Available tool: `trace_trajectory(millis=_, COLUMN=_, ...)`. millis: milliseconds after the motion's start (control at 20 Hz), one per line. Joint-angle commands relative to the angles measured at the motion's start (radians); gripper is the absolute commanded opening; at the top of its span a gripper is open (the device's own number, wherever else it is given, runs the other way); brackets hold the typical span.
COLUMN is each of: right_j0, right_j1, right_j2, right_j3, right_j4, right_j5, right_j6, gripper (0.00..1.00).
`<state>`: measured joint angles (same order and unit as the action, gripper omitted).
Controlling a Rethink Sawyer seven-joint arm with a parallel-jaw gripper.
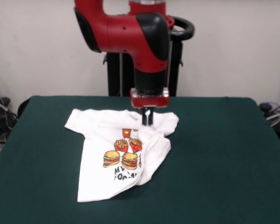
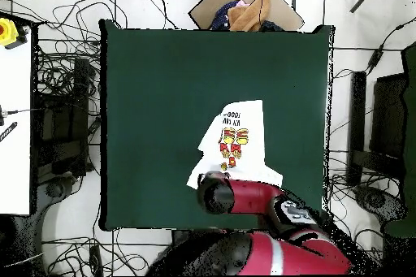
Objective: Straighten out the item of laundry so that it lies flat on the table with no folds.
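The item of laundry (image 1: 123, 154) is a white T-shirt with a burger and fries print, lying left of centre on the green table (image 1: 224, 154). Its right side is folded over the print and bunched up near the collar, and its left sleeve lies spread out. My gripper (image 1: 147, 122) points straight down at the bunched cloth by the collar, its fingers close together and pinching the fabric. In the overhead view the shirt (image 2: 237, 137) lies near the table's (image 2: 162, 87) lower right, and the red arm (image 2: 244, 196) hides the gripper and the collar end.
The shirt lies well away from the table's front and right edges. Past the table's far edge in the overhead view stands an open cardboard box (image 2: 244, 10). A white bench (image 2: 15, 119) stands at the left, and cables cover the floor around the table.
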<state>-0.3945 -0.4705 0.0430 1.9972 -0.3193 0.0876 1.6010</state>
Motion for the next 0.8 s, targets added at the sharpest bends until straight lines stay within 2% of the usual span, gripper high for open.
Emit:
trace_trajectory(millis=50, right_j0=0.112, right_j1=0.051, right_j2=0.027, right_j3=-0.027, right_j4=0.142, right_j5=-0.020, right_j6=0.279, gripper=0.00)
trace_trajectory(millis=150, right_j0=0.152, right_j1=0.044, right_j2=0.001, right_j3=-0.027, right_j4=0.170, right_j5=0.021, right_j6=0.273, gripper=0.00)
trace_trajectory(millis=400, right_j0=0.217, right_j1=0.065, right_j2=-0.040, right_j3=-0.029, right_j4=0.210, right_j5=0.036, right_j6=0.263, gripper=0.00)
trace_trajectory(millis=800, right_j0=0.257, right_j1=0.142, right_j2=-0.075, right_j3=-0.051, right_j4=0.273, right_j5=-0.047, right_j6=0.269, gripper=0.00)
